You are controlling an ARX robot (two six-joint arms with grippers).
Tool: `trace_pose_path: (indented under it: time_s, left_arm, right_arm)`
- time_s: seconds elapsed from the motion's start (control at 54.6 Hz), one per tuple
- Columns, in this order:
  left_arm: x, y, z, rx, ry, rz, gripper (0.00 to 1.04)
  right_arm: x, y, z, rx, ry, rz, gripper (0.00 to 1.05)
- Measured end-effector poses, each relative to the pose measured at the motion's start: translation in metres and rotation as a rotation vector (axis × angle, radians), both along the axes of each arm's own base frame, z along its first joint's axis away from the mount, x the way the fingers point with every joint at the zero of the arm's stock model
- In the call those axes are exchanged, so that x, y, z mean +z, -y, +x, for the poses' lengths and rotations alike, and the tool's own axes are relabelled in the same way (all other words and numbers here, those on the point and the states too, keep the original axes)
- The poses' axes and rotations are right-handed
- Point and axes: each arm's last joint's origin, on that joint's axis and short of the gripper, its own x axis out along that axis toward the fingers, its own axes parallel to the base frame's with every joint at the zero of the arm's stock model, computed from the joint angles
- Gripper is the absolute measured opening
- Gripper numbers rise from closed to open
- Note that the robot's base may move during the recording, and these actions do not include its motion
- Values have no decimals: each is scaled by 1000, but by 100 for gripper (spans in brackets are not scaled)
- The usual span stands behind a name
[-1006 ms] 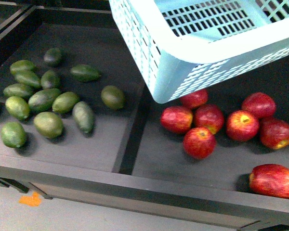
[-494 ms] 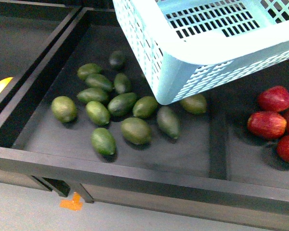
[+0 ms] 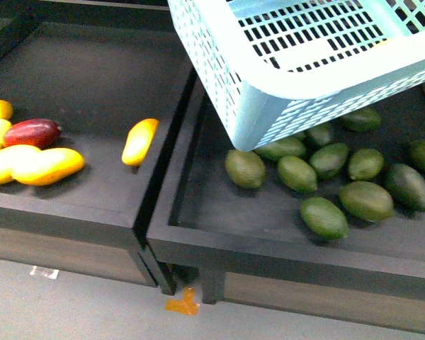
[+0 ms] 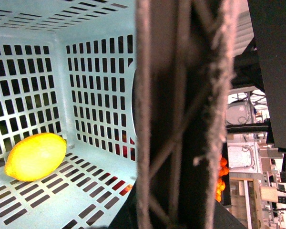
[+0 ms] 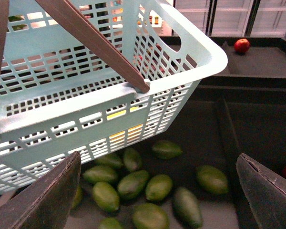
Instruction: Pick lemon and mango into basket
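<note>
Turquoise basket point(image 3: 269, 106) hung tilted over the green fruits point(image 3: 324, 217), with the lemon point(image 4: 35, 156) on its slotted floor. The mango point(image 3: 32, 132) lay in the neighbouring bin among yellow mangoes point(image 3: 46, 164). The right gripper point(image 5: 158, 157) pointed down beside the basket, fingers wide apart and empty. The left gripper held the basket; a blurred brown handle point(image 4: 181, 114) filled its camera.

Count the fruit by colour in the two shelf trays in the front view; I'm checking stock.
Green fruits: 11 visible, more may hide behind the basket
Yellow fruits: 5
Dark red mango: 1
Total: 17
</note>
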Motion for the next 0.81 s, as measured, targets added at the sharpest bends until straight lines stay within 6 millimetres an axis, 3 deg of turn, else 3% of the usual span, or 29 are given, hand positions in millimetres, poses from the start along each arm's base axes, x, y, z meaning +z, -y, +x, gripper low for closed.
trace_pose_path:
  time_s: [0.805]
  left_arm:
    - [0,0,0,-4,-3,-3,5]
  right_arm:
    - [0,0,0,1,0,0,96]
